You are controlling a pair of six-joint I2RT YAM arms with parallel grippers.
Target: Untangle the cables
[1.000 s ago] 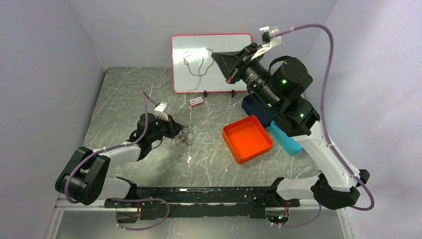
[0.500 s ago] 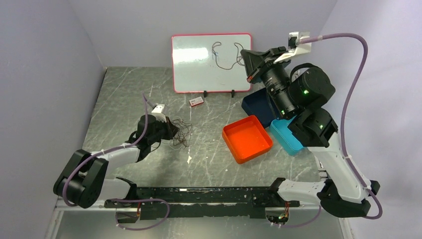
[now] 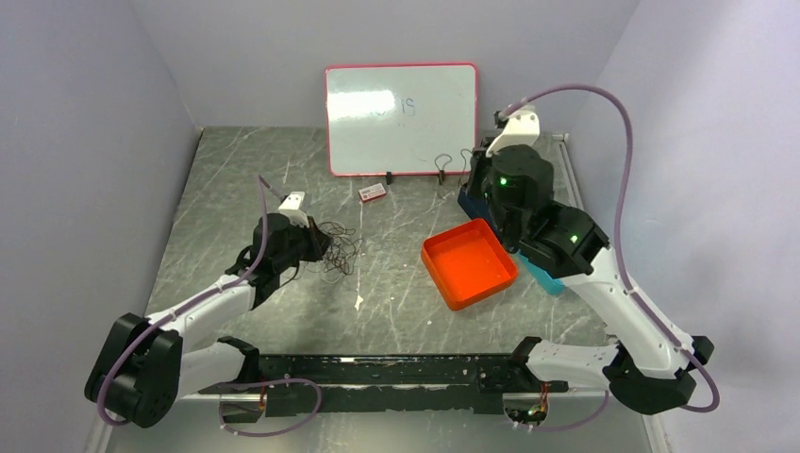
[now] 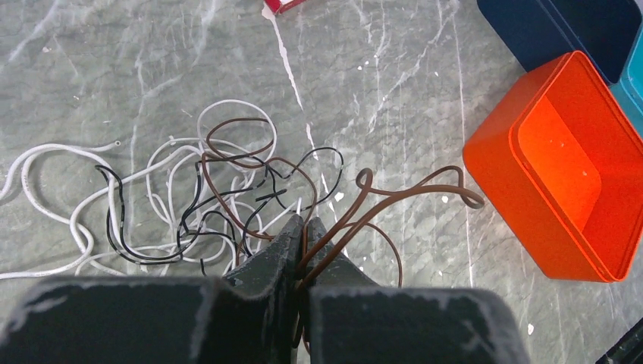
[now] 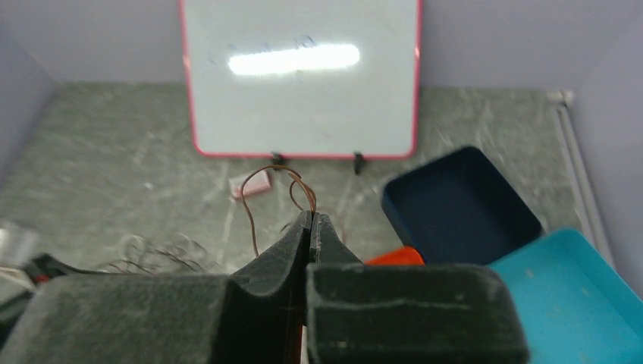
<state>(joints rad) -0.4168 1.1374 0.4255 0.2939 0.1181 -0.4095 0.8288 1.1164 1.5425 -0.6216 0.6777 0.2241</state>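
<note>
A grey, marble-veined desk with white scuffs stands in a booth of plain lilac walls. A pink-framed whiteboard is propped upright at the desk's far edge, and a small red-and-white block lies just in front of it. At the right sit three shallow plastic trays side by side: one orange, one navy and one teal.

The cables, thin black, white and brown wires in loose curly loops, lie tangled on the left half of the desk, well apart from the trays. The left end effector is low over the tangle's near edge, its jaws pinched narrow on brown strands that loop out toward the orange tray. The right end effector is raised by the navy tray, its jaws pressed together on a single thin brown cable loop that curls up before the whiteboard.
</note>
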